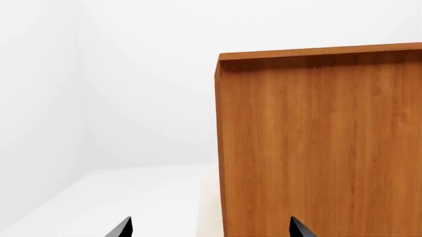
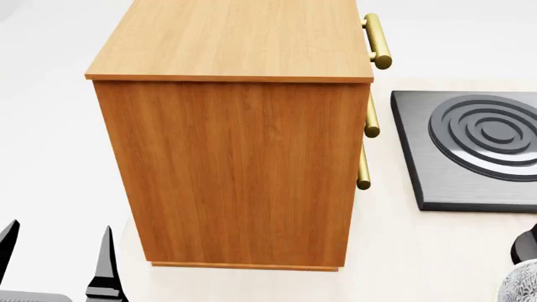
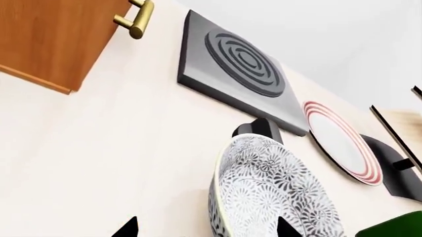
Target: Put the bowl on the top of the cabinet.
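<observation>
The cabinet point(image 2: 239, 145) is seen standing at the counter's point(image 2: 419, 251) left edge, its top bare. The bowl point(image 3: 274, 190) is set on the counter to its right, with the right gripper point(image 3: 205, 228) spread open around its near rim, not closed on it. A grey burner plate point(image 3: 237, 66), a red-ringed plate point(image 3: 343, 143) and a dark object point(image 3: 260, 129) are ranged beyond it. The left gripper point(image 2: 55, 251) is held open and empty beside the cabinet.

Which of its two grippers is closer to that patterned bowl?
The right. The right gripper hovers right at the bowl, its tips either side of the rim. The left gripper is across the cabinet, far from it.
</observation>
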You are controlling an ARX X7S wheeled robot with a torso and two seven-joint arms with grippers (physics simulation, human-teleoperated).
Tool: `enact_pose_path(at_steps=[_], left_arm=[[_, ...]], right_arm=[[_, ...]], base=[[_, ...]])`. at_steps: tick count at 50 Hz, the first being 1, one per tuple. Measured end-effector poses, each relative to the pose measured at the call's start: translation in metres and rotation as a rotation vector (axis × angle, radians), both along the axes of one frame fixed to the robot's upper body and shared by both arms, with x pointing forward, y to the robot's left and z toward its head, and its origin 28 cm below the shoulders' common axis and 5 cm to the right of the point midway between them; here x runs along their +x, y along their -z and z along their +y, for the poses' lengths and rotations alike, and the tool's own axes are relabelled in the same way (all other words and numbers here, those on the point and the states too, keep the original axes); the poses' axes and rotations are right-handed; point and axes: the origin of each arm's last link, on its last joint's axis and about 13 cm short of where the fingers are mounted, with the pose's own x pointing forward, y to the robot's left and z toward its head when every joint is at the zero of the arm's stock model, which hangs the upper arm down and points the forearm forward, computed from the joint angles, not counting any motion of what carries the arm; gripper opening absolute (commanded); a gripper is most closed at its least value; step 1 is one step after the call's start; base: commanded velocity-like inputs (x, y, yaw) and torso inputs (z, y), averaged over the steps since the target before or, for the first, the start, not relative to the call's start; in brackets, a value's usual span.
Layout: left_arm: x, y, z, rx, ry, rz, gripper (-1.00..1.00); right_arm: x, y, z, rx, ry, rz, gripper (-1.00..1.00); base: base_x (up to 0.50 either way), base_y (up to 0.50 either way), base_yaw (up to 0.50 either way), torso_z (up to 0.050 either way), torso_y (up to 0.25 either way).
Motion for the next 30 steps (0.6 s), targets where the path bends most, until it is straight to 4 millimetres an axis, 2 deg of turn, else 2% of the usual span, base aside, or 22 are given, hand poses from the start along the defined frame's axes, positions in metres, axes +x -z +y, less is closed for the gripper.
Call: enact_pose_path(at_steps=[30], left_arm=[[-0.001, 0.014, 0.0, 0.002, -0.003, -0.001, 1.0]], right_arm=[[0.007, 0.009, -0.011, -0.001, 0.028, 0.01, 1.0]], base=[[0.0, 0.0, 0.0, 0.0, 0.0]])
